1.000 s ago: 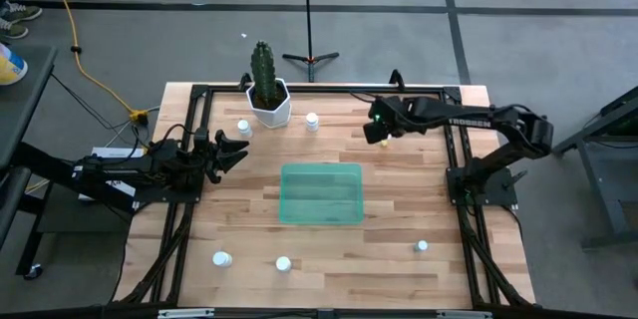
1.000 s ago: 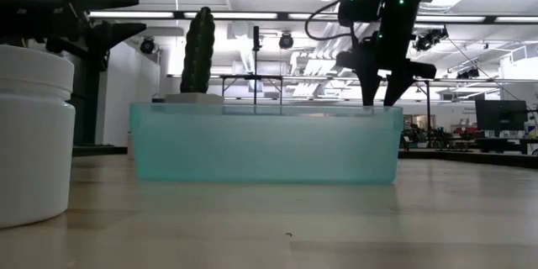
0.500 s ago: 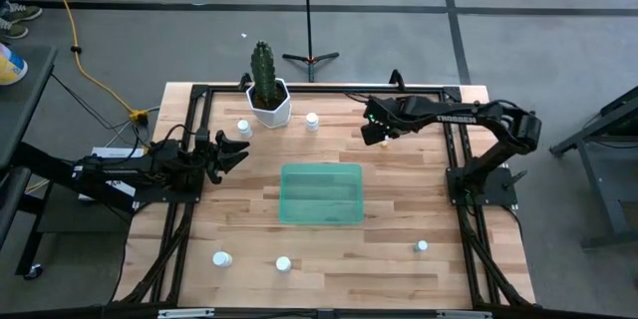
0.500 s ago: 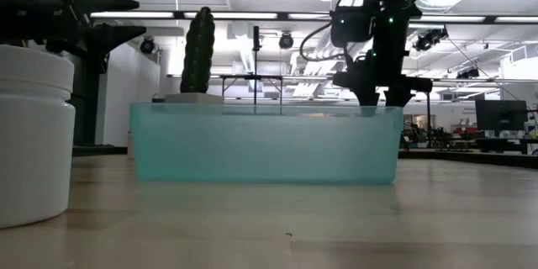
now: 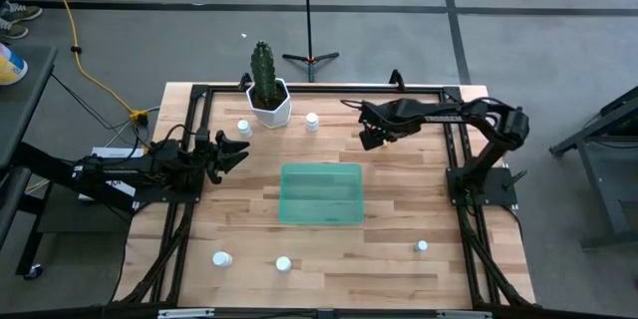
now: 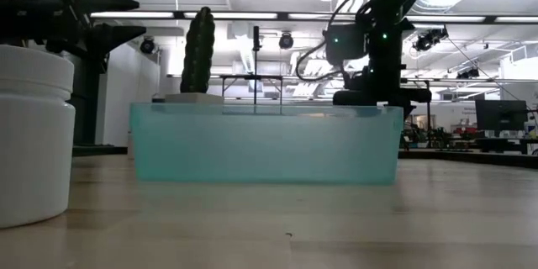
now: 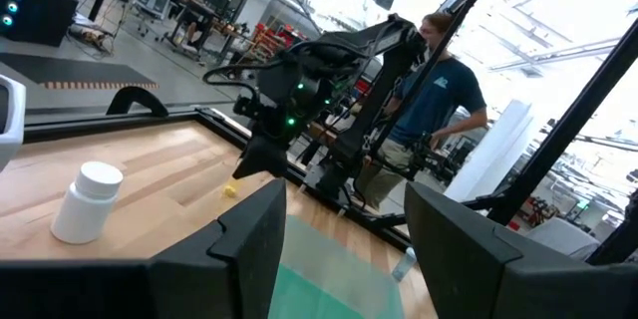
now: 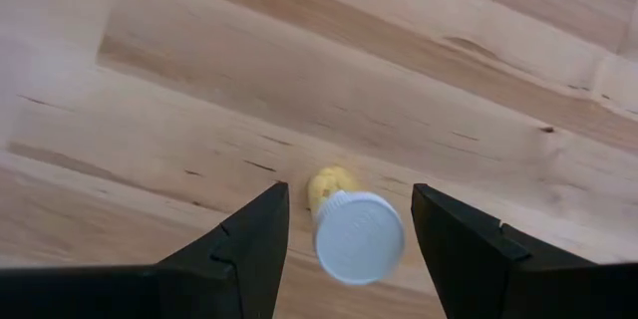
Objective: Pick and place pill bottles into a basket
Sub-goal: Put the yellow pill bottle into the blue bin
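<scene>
My right gripper is open, low over the table's far right part, beyond the green basket. In the right wrist view its fingers stand on either side of a small yellowish bottle with a white cap and do not touch it. That bottle shows as a yellow speck in the left wrist view. My left gripper is open and empty at the table's left. White bottles stand at the far left, by the cactus pot, and near the front edge.
A cactus in a white hexagonal pot stands at the far edge, left of centre. A black frame runs along the table's sides. A person stands beyond the table's right side. Bare wood lies around the basket.
My right gripper has gone down toward the table and a little toward its left edge, coming down around the yellowish bottle. In the low view its fingertips have sunk behind the basket's rim. Its fingers have stayed open.
</scene>
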`<act>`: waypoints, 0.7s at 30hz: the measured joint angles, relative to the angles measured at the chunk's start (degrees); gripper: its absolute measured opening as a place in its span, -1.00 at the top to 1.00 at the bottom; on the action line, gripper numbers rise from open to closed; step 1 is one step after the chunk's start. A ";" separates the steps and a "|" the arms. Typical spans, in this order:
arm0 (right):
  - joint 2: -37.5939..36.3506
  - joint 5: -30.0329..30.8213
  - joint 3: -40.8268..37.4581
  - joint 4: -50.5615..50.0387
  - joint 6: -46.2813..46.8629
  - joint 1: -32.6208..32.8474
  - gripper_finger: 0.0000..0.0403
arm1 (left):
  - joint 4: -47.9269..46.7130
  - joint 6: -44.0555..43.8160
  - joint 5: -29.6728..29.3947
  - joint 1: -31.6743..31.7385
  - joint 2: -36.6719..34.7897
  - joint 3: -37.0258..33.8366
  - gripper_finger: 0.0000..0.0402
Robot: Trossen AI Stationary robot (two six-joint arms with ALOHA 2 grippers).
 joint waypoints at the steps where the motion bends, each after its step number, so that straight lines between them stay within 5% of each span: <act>1: 0.37 -0.01 0.00 0.01 -0.13 0.00 -0.01 | 0.00 0.00 0.00 0.01 0.00 0.00 -0.20; 21: 2.36 0.59 -0.04 0.16 -0.07 -0.04 -0.01 | 0.00 0.00 0.00 0.02 0.00 0.00 -0.20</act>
